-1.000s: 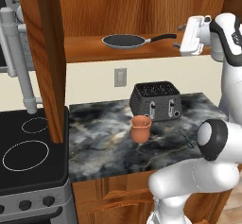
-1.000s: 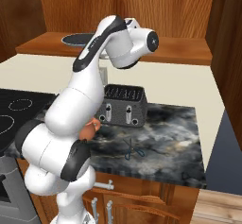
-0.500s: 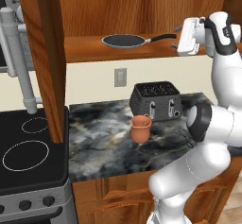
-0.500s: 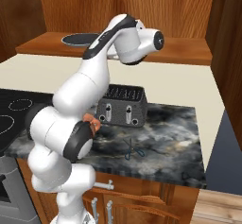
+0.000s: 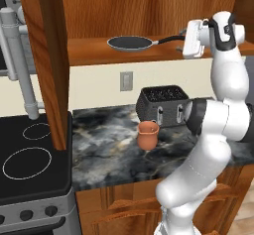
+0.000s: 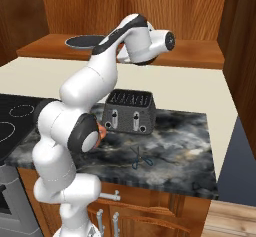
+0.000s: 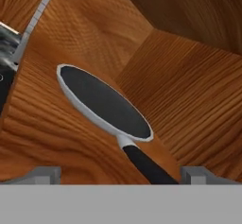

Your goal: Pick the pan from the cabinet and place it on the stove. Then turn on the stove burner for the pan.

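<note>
The pan lies flat on the wooden shelf inside the open cabinet, above the tabletop. Its long black handle points away from the cabinet's open door side, toward the hand. The hand sits at shelf height just at the end of that handle, facing the pan along the handle's line. In the hand view the pan lies straight ahead, its handle running down between the two fingertips, which stand spread wide, one on each side, with nothing pinched between them and neither touching the handle.

Relative to the pan, the toaster stands on the tabletop directly below the handle, and a small terracotta cup stands just in front of the toaster. The stove lies below and beyond the pan's far side, past the cabinet door, with the stove burner at its front. A pair of scissors lies on the tabletop in front of the toaster.
</note>
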You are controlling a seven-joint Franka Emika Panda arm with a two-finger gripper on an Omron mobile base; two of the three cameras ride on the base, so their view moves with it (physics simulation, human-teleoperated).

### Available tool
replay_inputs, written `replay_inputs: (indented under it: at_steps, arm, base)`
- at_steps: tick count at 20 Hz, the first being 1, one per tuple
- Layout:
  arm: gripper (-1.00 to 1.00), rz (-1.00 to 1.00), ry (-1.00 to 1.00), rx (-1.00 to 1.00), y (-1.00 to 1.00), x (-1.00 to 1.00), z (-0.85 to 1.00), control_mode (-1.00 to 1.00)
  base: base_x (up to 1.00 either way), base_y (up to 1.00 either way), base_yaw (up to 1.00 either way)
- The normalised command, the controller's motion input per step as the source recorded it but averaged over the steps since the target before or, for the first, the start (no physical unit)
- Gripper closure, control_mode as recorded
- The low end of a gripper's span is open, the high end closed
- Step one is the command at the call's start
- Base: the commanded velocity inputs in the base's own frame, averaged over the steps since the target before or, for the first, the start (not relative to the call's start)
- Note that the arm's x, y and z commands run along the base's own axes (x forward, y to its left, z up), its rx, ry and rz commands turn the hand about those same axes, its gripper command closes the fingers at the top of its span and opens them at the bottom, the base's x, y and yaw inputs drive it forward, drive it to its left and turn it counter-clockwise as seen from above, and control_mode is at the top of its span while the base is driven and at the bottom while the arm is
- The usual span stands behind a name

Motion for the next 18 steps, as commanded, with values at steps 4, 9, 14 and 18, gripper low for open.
replay_inputs:
  at_steps: [4, 9, 14, 18]
  arm:
    - [-1.00, 0.00, 0.00, -0.04, 0.00, 0.38, -0.11, -1.00]
    - [-1.00, 0.00, 0.00, -0.05, 0.00, 0.38, -0.12, -1.00]
    - [-1.00, 0.00, 0.00, -0.06, 0.00, 0.34, -0.27, -1.00]
    - [-1.00, 0.01, 0.00, -0.06, 0.00, 0.29, -0.37, -1.00]
  base:
    - [0.00, 0.00, 0.00]
    - [0.00, 0.00, 0.00]
    - [0.00, 0.00, 0.00]
    - [0.00, 0.00, 0.00]
